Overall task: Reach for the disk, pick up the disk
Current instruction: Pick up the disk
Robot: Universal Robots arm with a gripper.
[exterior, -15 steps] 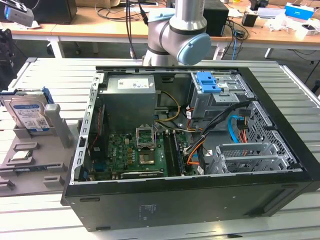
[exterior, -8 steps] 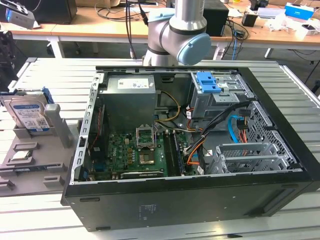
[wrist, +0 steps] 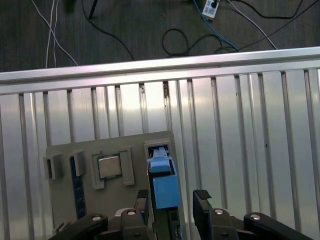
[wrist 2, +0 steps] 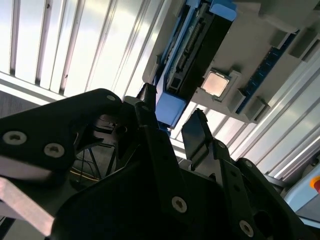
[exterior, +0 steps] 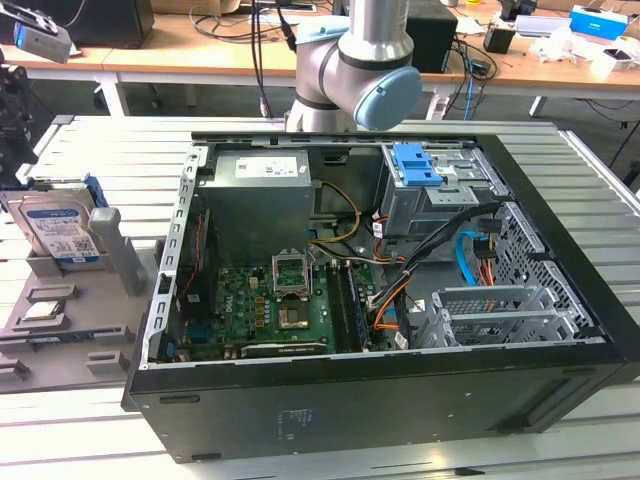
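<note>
So the whole setup is sitting on a slatted silver metal counter (exterior: pixel 90 150), with shiny ribs running across it. An open black PC case (exterior: pixel 380 400) is lying on its side and taking up most of the middle, with a blue bracket (exterior: pixel 415 165) on top of its drive cage. At the far side, wooden counters (exterior: pixel 200 60) are carrying boxes, cables and other gear. In the first wrist view, dark floor (wrist: pixel 125 30) with loose cables is showing past the counter's edge.

The disk (exterior: pixel 58 228) is standing on edge in a grey holder tray (exterior: pixel 60 320) on the exterior view's left, just beside the case, with its label facing the camera. A small square chip (exterior: pixel 40 310) is resting in the same tray, nearer the camera than the disk.

The arm (exterior: pixel 350 60) is coming in from the far side. The tool (wrist: pixel 172 196) is hanging spread apart and gripping nothing. In both wrist views the disk's blue end is lining up between the two black fingers (wrist: pixel 202 197). I can't tell how high above it they are.
</note>
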